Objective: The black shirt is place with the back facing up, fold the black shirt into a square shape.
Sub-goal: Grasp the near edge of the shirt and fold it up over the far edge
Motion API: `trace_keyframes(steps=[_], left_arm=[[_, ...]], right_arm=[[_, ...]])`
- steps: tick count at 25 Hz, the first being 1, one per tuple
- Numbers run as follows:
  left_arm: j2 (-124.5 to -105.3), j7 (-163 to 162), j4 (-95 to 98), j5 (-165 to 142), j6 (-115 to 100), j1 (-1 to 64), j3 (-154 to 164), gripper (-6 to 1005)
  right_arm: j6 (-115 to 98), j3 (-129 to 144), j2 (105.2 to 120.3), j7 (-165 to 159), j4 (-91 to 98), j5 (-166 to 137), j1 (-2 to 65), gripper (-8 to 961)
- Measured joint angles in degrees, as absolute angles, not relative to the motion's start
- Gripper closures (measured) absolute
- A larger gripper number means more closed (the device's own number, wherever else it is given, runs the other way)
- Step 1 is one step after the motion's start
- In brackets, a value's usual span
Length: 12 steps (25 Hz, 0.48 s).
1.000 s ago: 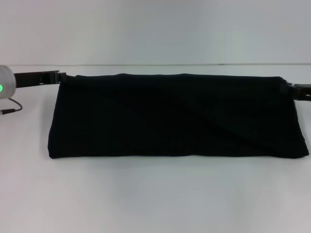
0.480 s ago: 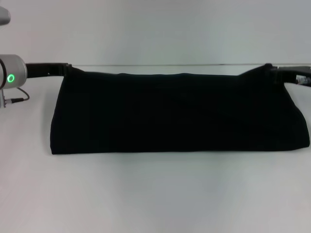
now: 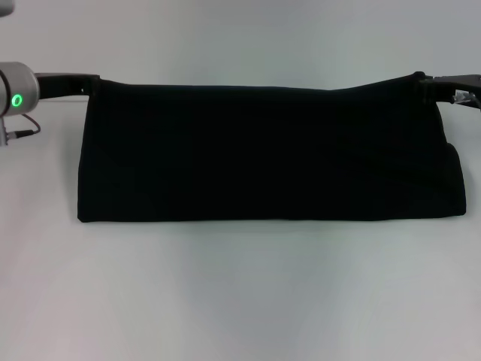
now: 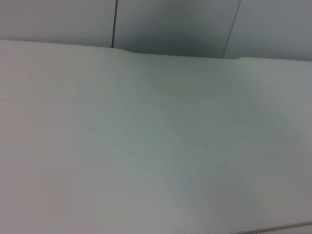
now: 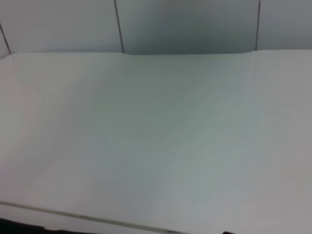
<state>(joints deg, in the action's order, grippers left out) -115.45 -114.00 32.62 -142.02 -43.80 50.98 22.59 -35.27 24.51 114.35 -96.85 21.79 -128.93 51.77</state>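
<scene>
Holding the black shirt (image 3: 267,154) by its two upper corners, left gripper (image 3: 96,81) and right gripper (image 3: 422,81) both clenched on cloth, lifted near the far edge of the bench (image 3: 240,301); soft, limp, light, best taken at corners.

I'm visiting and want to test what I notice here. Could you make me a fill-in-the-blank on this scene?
1. The black shirt is held up by ____ grippers.
2. The left gripper holds the shirt's far ____ corner.
3. The right gripper holds the opposite corner, above the ____ table.
Missing words: two; left; white
</scene>
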Motion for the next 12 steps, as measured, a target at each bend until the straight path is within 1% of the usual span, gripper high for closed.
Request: trace_keyframes(steps=[1,4,7,12], left_arm=[[-115.45,-114.0,32.6,-142.0,-43.8,51.0,22.6,965],[-116.45,-113.9,32.4,-142.0,-41.4,51.0,24.5,959],[-116.89,-113.9,32.3,-142.0,-39.8,50.9,25.7,954],[-117.28,-113.8,32.3,-142.0,-37.9,50.7,27.2,945]], right_arm=[[-34.6,24.6,114.34,-96.8,21.5,-128.9,52.0,807],[-33.1,24.7,114.67,-96.9,21.3,-128.9,52.2,803],[-31.3,24.7,114.96,-96.9,20.7,-128.9,52.3,799],[-29.8,24.7,115.01,-97.0,19.8,-128.9,52.4,792]])
